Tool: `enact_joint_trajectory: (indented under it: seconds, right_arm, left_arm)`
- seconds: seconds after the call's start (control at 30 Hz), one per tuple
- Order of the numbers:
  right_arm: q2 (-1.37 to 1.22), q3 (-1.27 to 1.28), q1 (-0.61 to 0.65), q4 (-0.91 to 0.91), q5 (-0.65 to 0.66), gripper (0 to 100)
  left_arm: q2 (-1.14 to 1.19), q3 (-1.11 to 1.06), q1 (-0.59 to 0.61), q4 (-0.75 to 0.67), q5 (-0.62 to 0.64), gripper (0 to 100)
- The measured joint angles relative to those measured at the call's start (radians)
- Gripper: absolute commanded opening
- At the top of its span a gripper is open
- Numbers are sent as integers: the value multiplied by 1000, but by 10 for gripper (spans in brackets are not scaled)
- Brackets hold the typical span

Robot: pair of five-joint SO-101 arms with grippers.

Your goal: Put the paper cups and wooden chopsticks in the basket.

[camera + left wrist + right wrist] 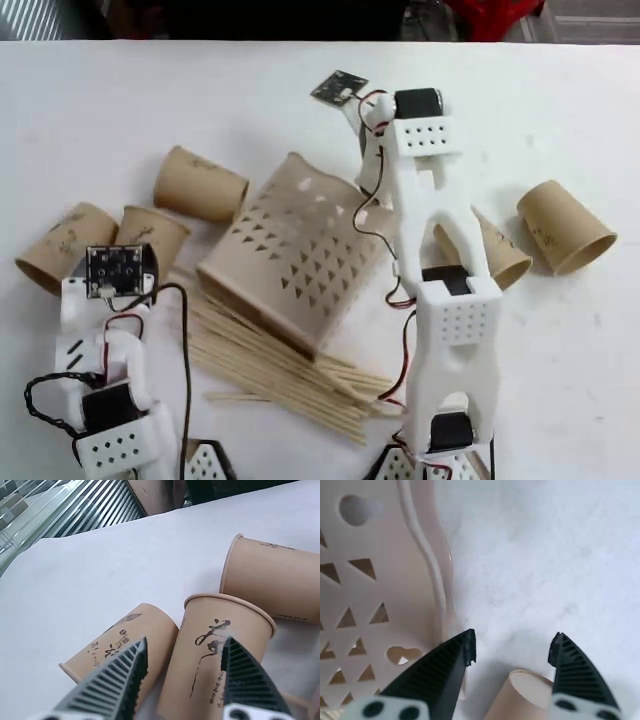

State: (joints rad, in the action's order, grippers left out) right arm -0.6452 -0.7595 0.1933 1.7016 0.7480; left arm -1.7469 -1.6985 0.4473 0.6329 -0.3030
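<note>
Jaws of the left arm stand spread, hovering over two paper cups lying side by side at the left of the surface (100, 100): the leftmost cup (125, 630) and the second cup (200, 670). A third cup (200, 185) lies on its side just beyond them. The basket (290, 250) lies tipped over mid-surface, with wooden chopsticks (270, 365) heaped along its near side. The right arm's jaws, also spread, hang beside the basket's wall with a fourth cup (520, 697) close below. A fifth cup (565, 225) lies farthest right.

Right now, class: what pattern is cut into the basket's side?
Rows of small triangular holes in the pale beige basket, clearest in the high view.
</note>
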Motion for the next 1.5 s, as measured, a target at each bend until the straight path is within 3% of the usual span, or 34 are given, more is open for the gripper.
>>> enact_joint_trajectory:
  seconds: [0.4,0.83,0.93,1.1,1.27,1.37,1.5]
  right_arm:
    - [160,77,12,9,11,241]
    - [212,296,52,-2,275,239]
    - [192,305,52,-2,342,191]
    - [132,301,41,6,454,27]
    - [92,296,21,-2,546,18]
    - [66,249,9,8,548,18]
    - [31,129,-11,11,442,17]
  left_arm:
    - [0,0,0,0,0,244]
    - [0,0,0,0,0,244]
    - [0,0,0,0,0,244]
    - [0,0,0,0,0,244]
    - [0,0,0,0,0,244]
    - [0,0,0,0,0,244]
    - [0,0,0,0,0,244]
